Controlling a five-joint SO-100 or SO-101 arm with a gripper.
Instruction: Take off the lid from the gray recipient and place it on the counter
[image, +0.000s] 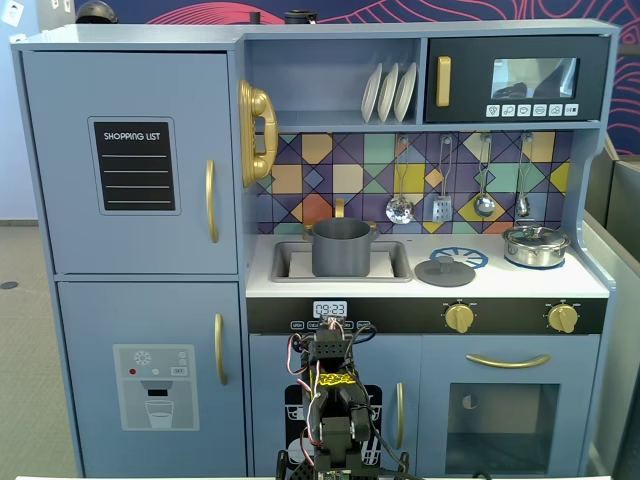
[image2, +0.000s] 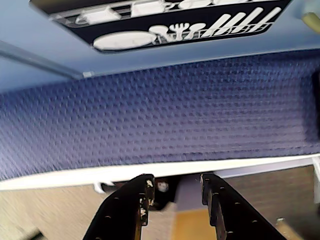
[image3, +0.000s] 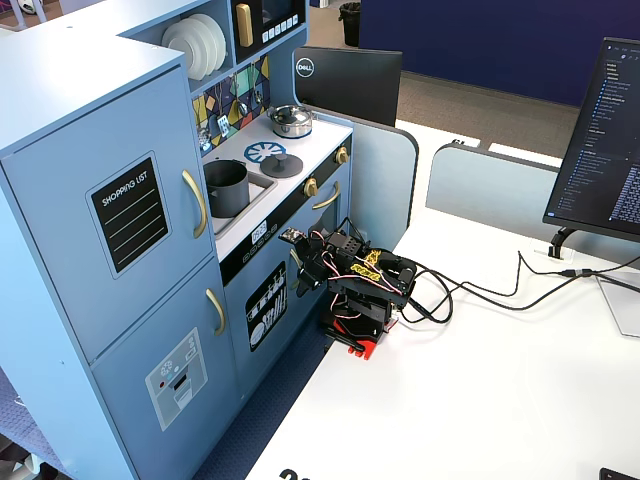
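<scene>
We see the counter (image: 590, 285) bearing the pot (image: 341, 248), which stands uncovered in the sink. The lid (image: 445, 271) lies flat on the counter just right of the sink in a fixed view, beside the burner ring (image: 465, 257). Our gripper (image2: 172, 192) hangs low before the cabinet, fingers (image2: 140, 200) parted and holding nothing.

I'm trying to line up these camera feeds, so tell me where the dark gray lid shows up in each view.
A fixed view, facing the kitchen: the lid lies flat on the white counter, right of the gray pot, beside the blue burner ring.
Wrist view: not in it; only carpet, cabinet front and the gripper.
A fixed view, from the side: the lid is upper centre, on the counter.
Shared landmark: the gray pot in the sink.
</scene>
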